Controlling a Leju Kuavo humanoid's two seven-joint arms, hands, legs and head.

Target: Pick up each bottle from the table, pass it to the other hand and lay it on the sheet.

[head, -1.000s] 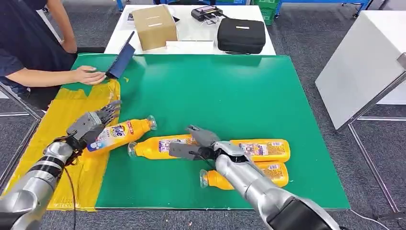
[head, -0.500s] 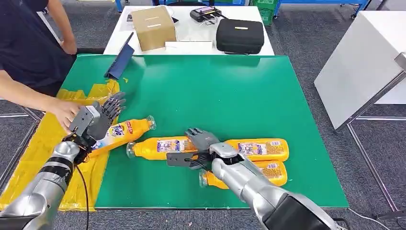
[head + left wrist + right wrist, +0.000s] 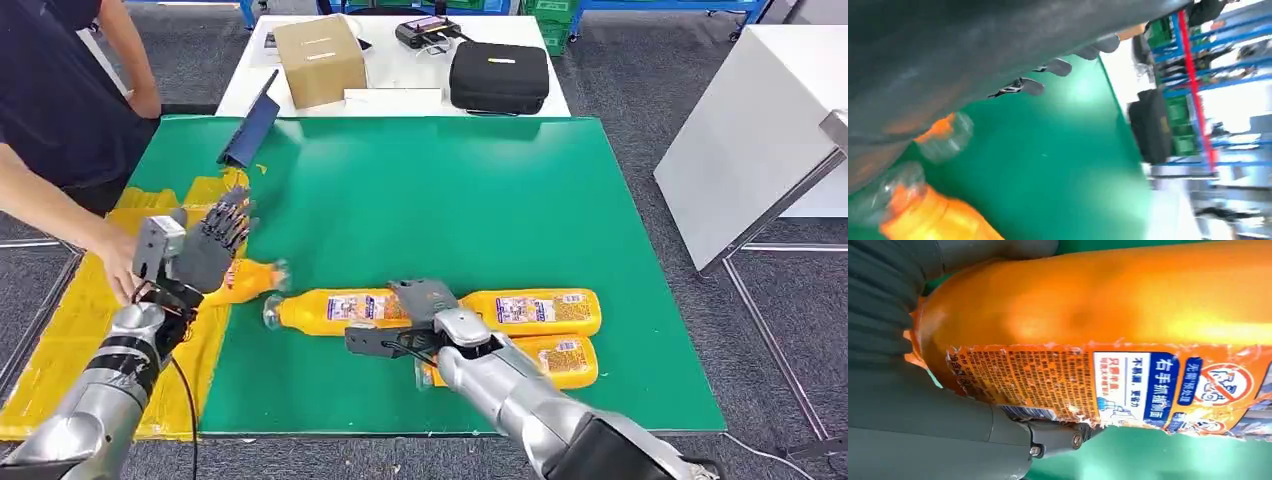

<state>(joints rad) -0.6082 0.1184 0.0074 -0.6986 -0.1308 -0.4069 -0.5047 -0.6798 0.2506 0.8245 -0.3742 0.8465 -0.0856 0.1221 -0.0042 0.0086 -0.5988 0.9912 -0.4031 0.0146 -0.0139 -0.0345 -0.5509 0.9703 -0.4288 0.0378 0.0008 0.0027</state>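
Right hand (image 3: 415, 318): fingers wrapped around the long orange bottle (image 3: 440, 311) lying on the green mat (image 3: 450, 190). Second bottle (image 3: 560, 360) lies just beside it, toward the mat's near edge. Left hand (image 3: 195, 255): fingers spread, holding nothing, above a third bottle (image 3: 250, 280) at the yellow sheet's (image 3: 60, 370) edge.

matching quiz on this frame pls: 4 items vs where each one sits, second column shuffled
Items:
1. cardboard box
2. black case
3. right robot hand
4. yellow sheet

Places:
A. over a lying orange bottle on the green mat
B. white table, right part
C. along the mat's left edge
D. white table, left part

Pairs: 1-D, 2-B, 3-A, 4-C
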